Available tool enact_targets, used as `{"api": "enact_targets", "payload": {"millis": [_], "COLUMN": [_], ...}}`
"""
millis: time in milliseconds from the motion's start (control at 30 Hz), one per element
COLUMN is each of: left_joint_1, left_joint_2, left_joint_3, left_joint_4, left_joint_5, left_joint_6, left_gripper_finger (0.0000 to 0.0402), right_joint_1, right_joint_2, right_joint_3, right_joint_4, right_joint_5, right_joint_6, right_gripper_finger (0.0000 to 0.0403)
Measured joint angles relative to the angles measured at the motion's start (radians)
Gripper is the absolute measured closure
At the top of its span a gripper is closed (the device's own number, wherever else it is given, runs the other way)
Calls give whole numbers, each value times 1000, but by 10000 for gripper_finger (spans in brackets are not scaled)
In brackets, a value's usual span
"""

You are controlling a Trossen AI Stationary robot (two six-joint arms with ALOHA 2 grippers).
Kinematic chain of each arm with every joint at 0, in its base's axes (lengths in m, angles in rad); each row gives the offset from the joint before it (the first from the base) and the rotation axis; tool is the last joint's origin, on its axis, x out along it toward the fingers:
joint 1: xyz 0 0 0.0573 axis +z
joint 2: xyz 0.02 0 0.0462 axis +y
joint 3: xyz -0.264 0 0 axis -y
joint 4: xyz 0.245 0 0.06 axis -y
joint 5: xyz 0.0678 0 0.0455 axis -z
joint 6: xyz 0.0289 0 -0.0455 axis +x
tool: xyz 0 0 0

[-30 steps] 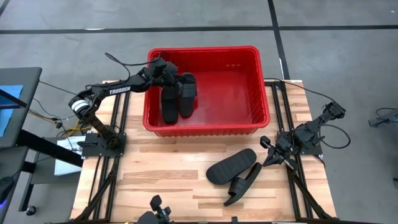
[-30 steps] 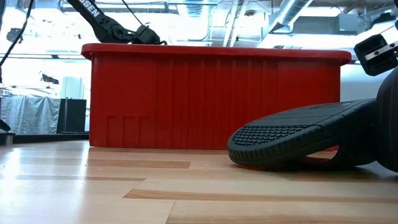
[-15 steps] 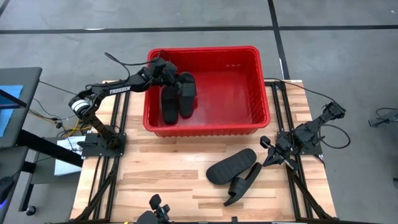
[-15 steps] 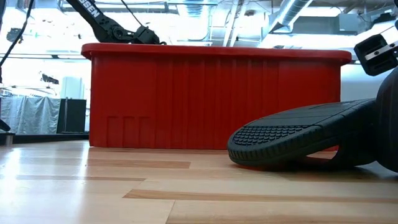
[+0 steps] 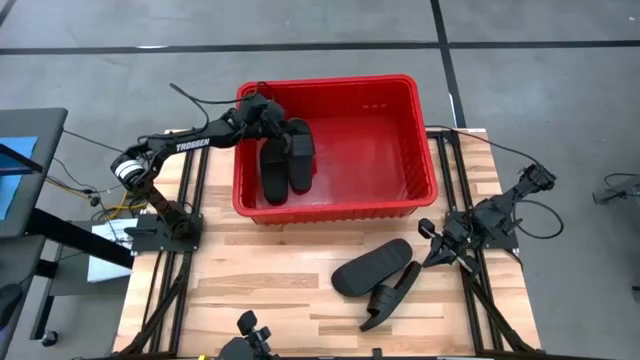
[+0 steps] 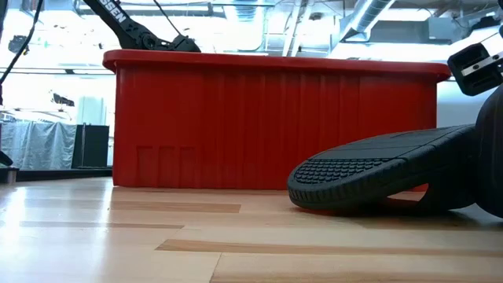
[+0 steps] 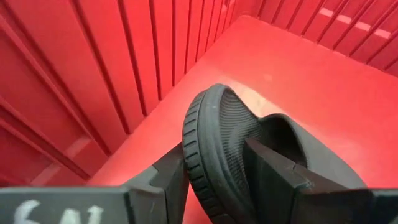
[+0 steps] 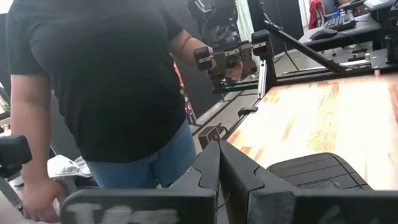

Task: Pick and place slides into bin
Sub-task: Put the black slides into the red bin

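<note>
- The left gripper (image 5: pixel 268 112) reaches over the left wall of the big red ribbed plastic bin (image 5: pixel 420 130), its dark fingers (image 7: pixel 273 171) clamped on the edge of a matte black rubber slide sandal (image 7: pixel 230 149), one inside, one outside the sole rim.
- What has changed over the last second: the bin has slid a little toward the table's front edge and turned slightly, while the gripped sandal sits a touch lower against its partner (image 5: pixel 300 150). I judge the arm is nudging the tub as it sets the slide down.
- Two slides now lie side by side in the bin's left half, so that pair looks close to placed, only the release remaining.
- The other two black slides (image 5: pixel 375 275) lie overlapping on the light wooden table (image 5: pixel 260 270), in front of the bin and apart from it.
- The right gripper (image 5: pixel 432 250) waits just beside that pair, fingers pressed together on nothing; a person in a black shirt (image 8: pixel 106 74) stands beyond the table.
</note>
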Motion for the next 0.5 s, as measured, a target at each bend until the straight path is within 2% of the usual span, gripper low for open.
{"api": "enact_targets", "payload": {"millis": [500], "left_joint_1": [2], "left_joint_2": [0], "left_joint_3": [0], "left_joint_4": [11], "left_joint_5": [-10], "left_joint_6": [65], "left_gripper_finger": [264], "right_joint_1": [0], "right_joint_2": [0], "right_joint_3": [0], "right_joint_4": [0], "right_joint_5": [0], "right_joint_6": [0], "right_gripper_finger": [403]}}
